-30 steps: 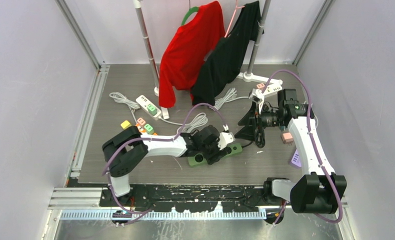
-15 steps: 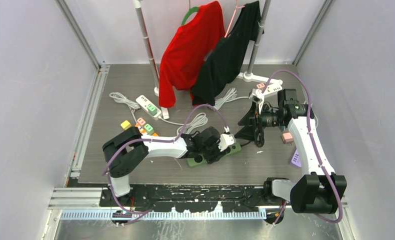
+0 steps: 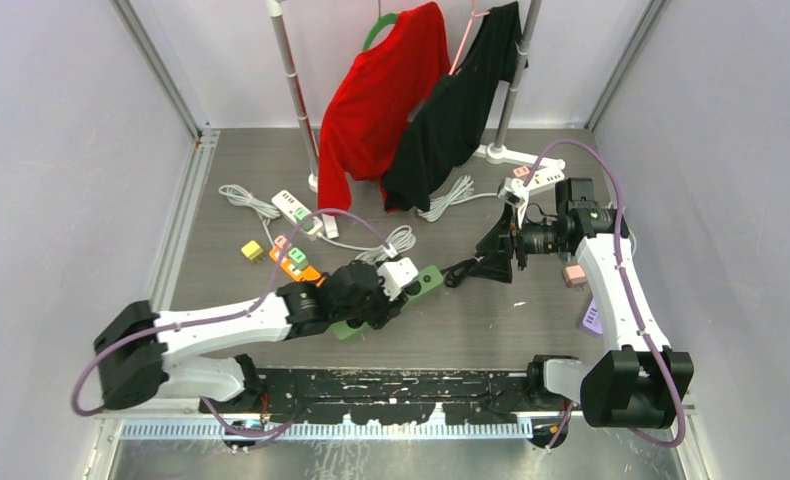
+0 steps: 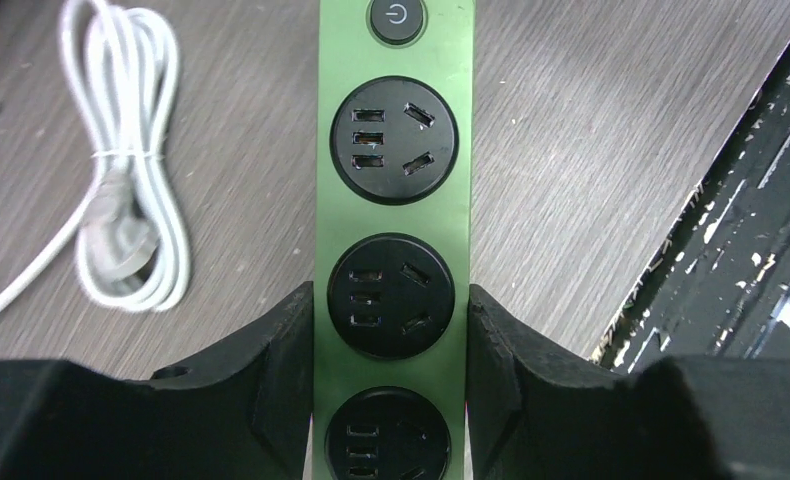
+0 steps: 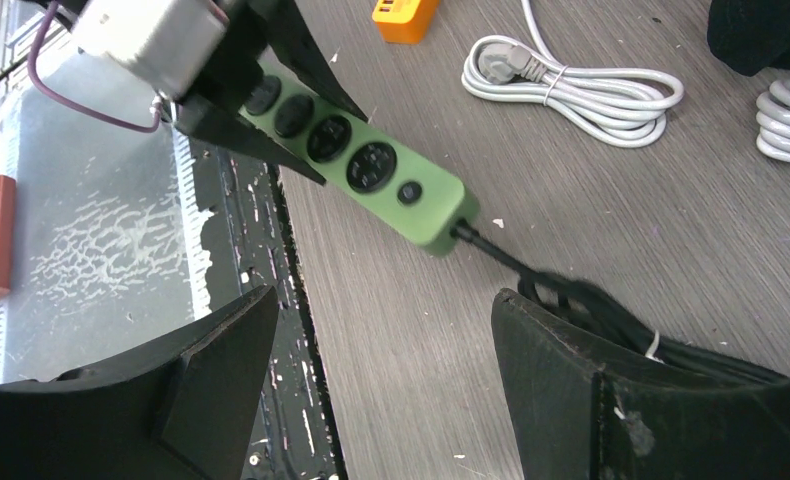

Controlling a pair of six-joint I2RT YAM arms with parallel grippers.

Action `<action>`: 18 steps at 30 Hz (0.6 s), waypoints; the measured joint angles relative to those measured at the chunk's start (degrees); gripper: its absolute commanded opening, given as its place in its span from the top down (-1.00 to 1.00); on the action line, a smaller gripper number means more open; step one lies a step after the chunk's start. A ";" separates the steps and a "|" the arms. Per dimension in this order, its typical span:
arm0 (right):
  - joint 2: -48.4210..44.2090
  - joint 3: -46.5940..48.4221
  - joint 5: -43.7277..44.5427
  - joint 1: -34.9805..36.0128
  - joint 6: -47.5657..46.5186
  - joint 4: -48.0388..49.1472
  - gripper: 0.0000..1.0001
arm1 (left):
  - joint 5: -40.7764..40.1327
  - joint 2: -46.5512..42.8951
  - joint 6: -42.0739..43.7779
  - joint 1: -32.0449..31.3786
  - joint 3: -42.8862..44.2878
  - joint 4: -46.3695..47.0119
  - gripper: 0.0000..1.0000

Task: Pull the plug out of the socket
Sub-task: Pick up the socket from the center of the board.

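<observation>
The green socket strip (image 3: 426, 281) is held slantwise above the grey table. My left gripper (image 3: 389, 300) is shut on it, its fingers pressed against both long sides. In the left wrist view the strip (image 4: 391, 218) runs up between the gripper (image 4: 391, 320), and its round black sockets and power button show empty. No plug shows in the green strip. A black cord (image 3: 461, 270) leaves the strip's right end (image 5: 431, 225) and runs to a black coil (image 5: 611, 315) under my right gripper (image 3: 491, 256). That gripper (image 5: 386, 300) hangs open over the coil, holding nothing.
A white power strip (image 3: 293, 210), white cable coils (image 3: 399, 240) (image 3: 449, 197) and small coloured adapters (image 3: 291, 258) lie behind the green strip. Red (image 3: 381, 100) and black (image 3: 461, 100) garments hang on a rack at the back. The table's front edge (image 4: 671, 250) runs close by the strip.
My left arm has lifted the green strip and carried it to the left, drawing its black cord out straight. The right gripper has stayed over the coil, still open.
</observation>
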 measured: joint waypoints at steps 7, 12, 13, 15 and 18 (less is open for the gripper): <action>0.00 0.00 -0.02 0.00 0.02 -0.02 -0.67 | -4.55 -14.32 -3.56 0.00 -1.31 -9.31 1.00; 0.00 0.00 -0.04 0.00 0.04 -0.02 -0.67 | -7.19 -21.66 -5.49 0.00 -0.61 -17.05 1.00; 0.00 0.00 -0.04 0.00 0.04 -0.02 -0.67 | -7.76 -22.71 -5.88 0.00 -0.04 -18.62 1.00; 0.00 0.00 -0.02 0.00 0.04 -0.02 -0.66 | -8.79 -24.33 -6.23 0.00 1.97 -22.08 1.00; 0.00 0.00 -0.04 0.00 0.07 0.00 -0.66 | -10.64 -25.44 -6.29 0.00 6.69 -26.56 1.00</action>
